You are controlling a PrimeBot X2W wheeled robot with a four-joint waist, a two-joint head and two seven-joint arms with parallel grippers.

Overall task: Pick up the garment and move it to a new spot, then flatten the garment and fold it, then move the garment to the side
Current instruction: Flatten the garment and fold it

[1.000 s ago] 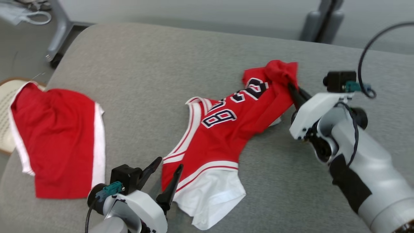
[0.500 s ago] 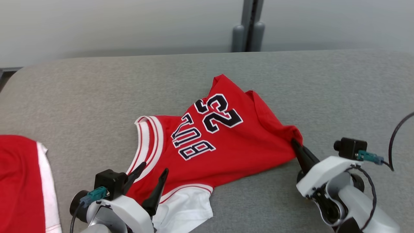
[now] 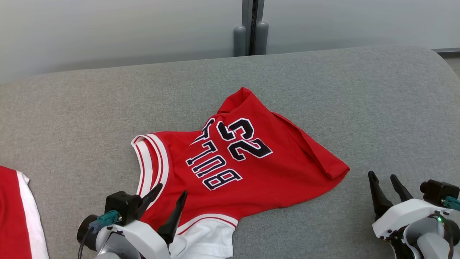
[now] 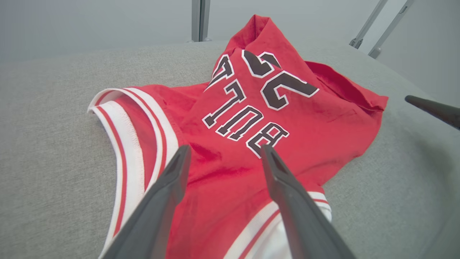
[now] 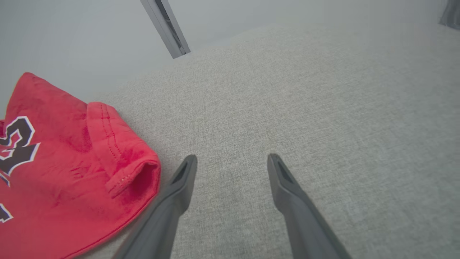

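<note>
- Head view: one red jersey (image 3: 237, 169) is seen lying on the grey cushion (image 3: 323, 90); two grippers are spread wide and empty, the left gripper (image 3: 172, 189) over the hem, the right gripper (image 3: 382, 175) beside it.
- Left wrist view: two fingers are parted above the jersey.
- Right wrist view: two fingers are parted beside one folded corner.

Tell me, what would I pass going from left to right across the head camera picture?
Red cloth with a white stripe → red number shirt → right pincer.
</note>
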